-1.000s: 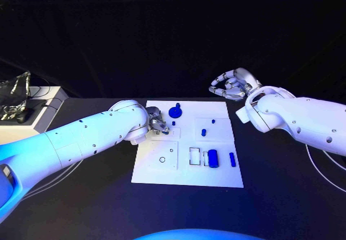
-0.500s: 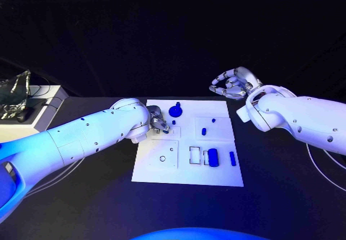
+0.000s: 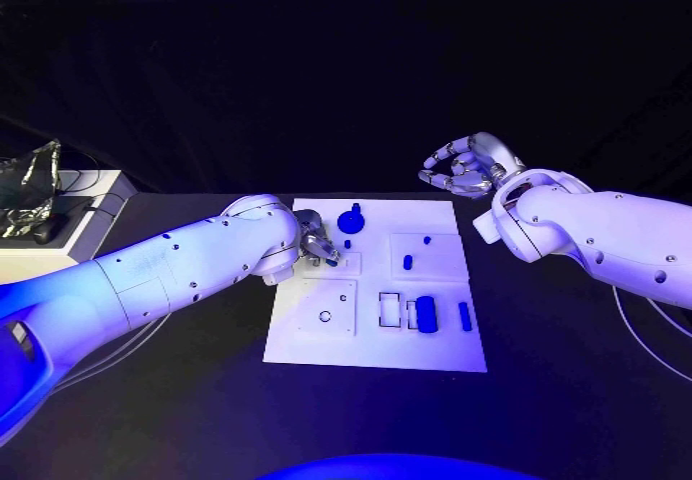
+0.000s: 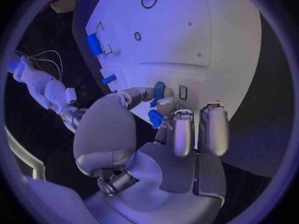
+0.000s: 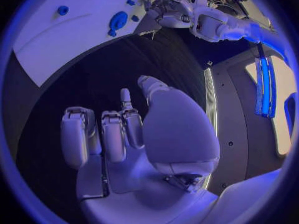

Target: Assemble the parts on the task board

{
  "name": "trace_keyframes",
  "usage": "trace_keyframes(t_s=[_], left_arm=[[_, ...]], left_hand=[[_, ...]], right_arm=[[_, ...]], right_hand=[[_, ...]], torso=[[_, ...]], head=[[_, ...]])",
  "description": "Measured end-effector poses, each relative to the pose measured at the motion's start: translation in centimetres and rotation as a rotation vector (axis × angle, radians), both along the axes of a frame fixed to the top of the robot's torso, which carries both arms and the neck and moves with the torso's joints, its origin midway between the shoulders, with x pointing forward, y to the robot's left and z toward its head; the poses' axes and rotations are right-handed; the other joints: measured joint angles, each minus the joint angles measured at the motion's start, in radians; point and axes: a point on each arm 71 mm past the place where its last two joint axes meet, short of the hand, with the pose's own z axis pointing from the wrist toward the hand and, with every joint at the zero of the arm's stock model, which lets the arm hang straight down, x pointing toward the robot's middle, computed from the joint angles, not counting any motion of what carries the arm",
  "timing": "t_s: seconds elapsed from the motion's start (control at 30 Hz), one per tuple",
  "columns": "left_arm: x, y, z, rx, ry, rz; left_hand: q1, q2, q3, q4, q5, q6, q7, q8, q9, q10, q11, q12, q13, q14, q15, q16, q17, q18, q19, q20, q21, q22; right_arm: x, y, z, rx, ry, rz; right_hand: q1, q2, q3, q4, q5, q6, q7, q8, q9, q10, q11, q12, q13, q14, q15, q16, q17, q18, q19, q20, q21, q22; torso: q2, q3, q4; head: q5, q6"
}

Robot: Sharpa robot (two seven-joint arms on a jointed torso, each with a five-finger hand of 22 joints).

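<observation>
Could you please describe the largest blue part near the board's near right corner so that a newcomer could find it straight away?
Start from the white task board in the middle of the black table and go to its near right quarter, away from the left hand. There a thick blue block stands beside a row of outlined slots. It is wider and rounder than the thin blue bar to its right.

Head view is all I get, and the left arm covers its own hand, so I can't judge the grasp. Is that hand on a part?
Observer: Yes. In the left wrist view the left hand pinches a small blue peg between its thumb and a fingertip, on the flat white task board.
Operator: And the right hand's palm?
Observer: The right wrist view shows the right hand holding nothing, fingers curled, above the black table.
</observation>
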Motion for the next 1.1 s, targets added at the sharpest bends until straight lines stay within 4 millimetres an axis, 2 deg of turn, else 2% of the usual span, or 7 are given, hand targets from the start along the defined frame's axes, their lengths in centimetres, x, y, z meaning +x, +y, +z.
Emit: trace_keyframes(t_s=[0.03, 0.1, 0.2, 1.0, 1.1], left_arm=[[0.00, -0.01, 0.00, 0.000, 0.000, 0.000], [0.02, -0.03, 0.00, -0.001, 0.000, 0.002], [0.02, -0.05, 0.00, -0.002, 0.001, 0.003], [0.03, -0.05, -0.03, -0.006, 0.003, 0.012], [0.02, -0.07, -0.03, -0.006, 0.002, 0.013]], left_hand=[[0.000, 0.000, -0.003, -0.003, 0.000, 0.000, 0.000, 0.000, 0.000, 0.000, 0.000, -0.001, -0.003, 0.000, 0.000, 0.000, 0.000, 0.000, 0.000, 0.000, 0.000, 0.000], [0.000, 0.000, -0.008, -0.008, 0.000, 0.011, 0.003, -0.004, 0.000, 0.015, -0.004, 0.018, 0.041, -0.002, -0.003, 0.000, 0.000, 0.000, 0.000, 0.000, 0.000, 0.000], [0.000, 0.000, -0.012, -0.012, 0.000, 0.011, 0.003, -0.004, 0.000, 0.017, -0.005, 0.028, 0.061, -0.004, -0.004, 0.000, 0.000, 0.000, 0.000, 0.000, 0.000, 0.000], [-0.014, -0.006, -0.027, -0.027, -0.005, 0.018, -0.004, -0.007, 0.000, 0.025, -0.010, 0.032, 0.069, -0.001, -0.008, 0.000, 0.000, 0.000, 0.004, -0.004, 0.000, 0.000], [-0.019, -0.011, -0.029, -0.029, -0.005, 0.027, -0.005, -0.011, 0.014, 0.025, -0.010, 0.032, 0.069, -0.004, -0.011, 0.000, 0.000, 0.000, 0.004, -0.004, 0.000, 0.000]], right_arm=[[0.00, 0.00, 0.00, 0.000, 0.000, 0.000], [0.00, 0.01, 0.00, 0.000, 0.000, 0.000], [0.01, 0.03, 0.00, 0.000, 0.000, 0.000], [0.03, 0.00, -0.01, -0.001, 0.000, 0.000], [0.03, 0.00, -0.01, -0.001, 0.000, 0.000]], right_hand=[[0.000, 0.000, 0.000, 0.000, 0.000, 0.000, 0.000, 0.000, 0.000, 0.000, 0.000, 0.000, 0.000, 0.000, 0.000, 0.000, 0.000, 0.000, 0.000, 0.000, 0.000, 0.000], [0.000, 0.000, 0.000, 0.000, 0.000, 0.000, 0.000, 0.000, 0.000, 0.000, 0.000, 0.000, 0.000, 0.000, 0.000, 0.000, 0.000, 0.000, 0.000, 0.000, 0.000, 0.000], [0.000, 0.000, 0.000, 0.000, 0.000, 0.000, 0.000, 0.000, 0.000, 0.000, 0.000, 0.000, 0.000, 0.000, 0.000, 0.000, 0.000, 0.000, 0.000, 0.000, 0.000, 0.000], [0.000, 0.000, 0.004, -0.004, 0.004, 0.000, 0.000, 0.000, 0.001, 0.000, 0.000, 0.000, 0.000, 0.000, 0.000, 0.000, 0.000, 0.000, 0.000, 0.000, -0.004, 0.000], [0.000, 0.000, 0.004, -0.004, 0.004, 0.000, 0.000, 0.000, 0.001, 0.000, 0.000, 0.000, -0.001, 0.000, 0.000, 0.000, 0.000, 0.000, 0.000, 0.000, -0.004, 0.001]], torso=[[0.000, 0.0000, 0.0002], [0.000, 0.0000, 0.0006], [0.000, 0.0000, 0.0008], [0.000, -0.0006, 0.0007], [0.000, -0.0005, 0.0011]], head=[[0.000, 0.000], [-0.001, -0.001], [0.000, -0.002], [0.000, -0.006], [-0.001, -0.006]])
